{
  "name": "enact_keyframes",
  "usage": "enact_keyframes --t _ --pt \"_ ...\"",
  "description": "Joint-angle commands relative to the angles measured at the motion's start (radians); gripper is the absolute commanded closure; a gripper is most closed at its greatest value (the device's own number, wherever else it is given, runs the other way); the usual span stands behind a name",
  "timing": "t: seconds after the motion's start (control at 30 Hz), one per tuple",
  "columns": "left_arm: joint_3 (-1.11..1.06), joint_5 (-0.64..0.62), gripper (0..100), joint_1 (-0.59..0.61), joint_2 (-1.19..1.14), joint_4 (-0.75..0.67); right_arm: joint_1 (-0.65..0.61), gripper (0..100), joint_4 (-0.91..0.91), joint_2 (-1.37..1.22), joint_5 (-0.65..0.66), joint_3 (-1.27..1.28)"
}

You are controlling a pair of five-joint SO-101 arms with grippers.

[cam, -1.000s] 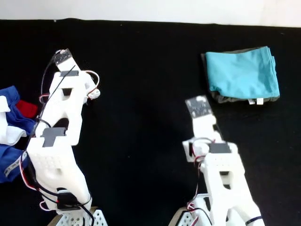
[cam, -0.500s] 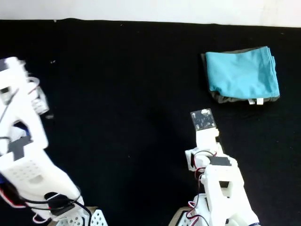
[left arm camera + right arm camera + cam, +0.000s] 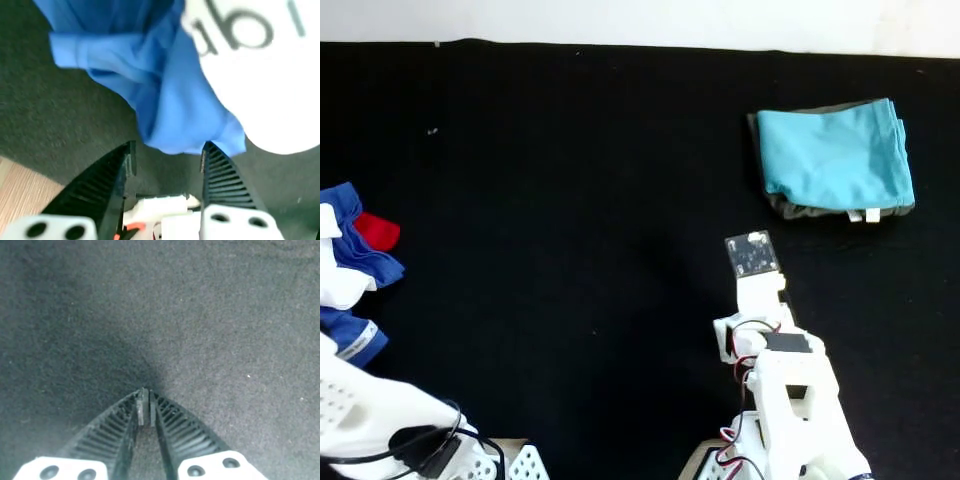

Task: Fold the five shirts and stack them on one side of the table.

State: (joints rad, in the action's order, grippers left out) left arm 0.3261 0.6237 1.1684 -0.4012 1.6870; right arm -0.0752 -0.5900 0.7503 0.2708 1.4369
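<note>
Swung out to 8 o'clock, the left gripper [image 3: 169, 146] hangs open over the crumpled blue shirt [image 3: 165, 105] at 9 o'clock, likely the next pick, while the right gripper [image 3: 146, 399] stays closed and empty and the folded teal shirt [image 3: 835, 155] lies at 2 o'clock.

Table [image 3: 570, 180] under black cloth. Folded teal shirt [image 3: 835, 155] on folded dark grey shirt [image 3: 778, 205], well beyond right claw [image 3: 145, 407], off to its right. Crumpled blue shirt [image 3: 165, 100] and white shirt [image 3: 265, 75] just ahead of left claw [image 3: 167, 150]; red shirt [image 3: 378, 232] alongside.
</note>
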Motion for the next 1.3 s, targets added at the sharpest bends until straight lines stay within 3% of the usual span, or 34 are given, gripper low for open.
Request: enact_keyframes --t 0.0,0.43,0.5,0.6,0.77,0.9,1.07,1.27 --pt "0.005 0.012 79 0.005 0.045 -0.057 0.015 97.5 0.021 0.004 -0.011 0.007" --pt "-0.14 0.046 79 -0.068 0.004 -0.264 0.015 97.5 0.021 0.004 -0.011 0.007" --pt "-0.147 0.043 84 -0.071 0.013 -0.259 0.015 97.5 0.021 0.004 -0.011 0.007" --pt "-0.148 0.017 100 -0.077 0.064 -0.259 0.015 97.5 0.021 0.004 -0.011 0.007" --pt "-0.147 0.009 99 -0.133 0.239 -0.18 0.015 97.5 0.021 0.004 -0.011 0.007" --pt "-0.147 -0.009 99 -0.226 0.455 -0.095 0.015 97.5 0.022 0.004 -0.011 0.007" --pt "-0.147 -0.074 99 -0.387 0.763 -0.091 0.015 97.5 0.022 0.004 -0.011 0.007" --pt "-0.153 -0.133 99 -0.728 1.07 -0.158 0.015 97.5 0.022 0.004 -0.011 0.007"
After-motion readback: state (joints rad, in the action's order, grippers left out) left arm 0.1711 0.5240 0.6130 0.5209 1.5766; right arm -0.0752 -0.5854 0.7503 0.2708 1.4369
